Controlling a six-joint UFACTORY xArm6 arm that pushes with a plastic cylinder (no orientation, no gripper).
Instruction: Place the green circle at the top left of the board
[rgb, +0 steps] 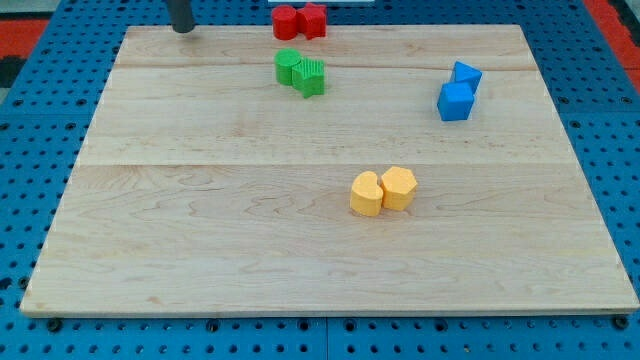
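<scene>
My tip (184, 30) rests at the wooden bench's (200, 250) top-left edge, well left of the green circle (288, 67); this rod tool has no jaws, gripping nothing.

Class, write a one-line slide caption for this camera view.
My tip at the board's top left, green blocks right of it, red pair at the top edge.

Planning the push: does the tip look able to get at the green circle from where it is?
Probably yes: my tip sits up-left of the green circle, bare board between them, though the other green block touches its right side.
</scene>
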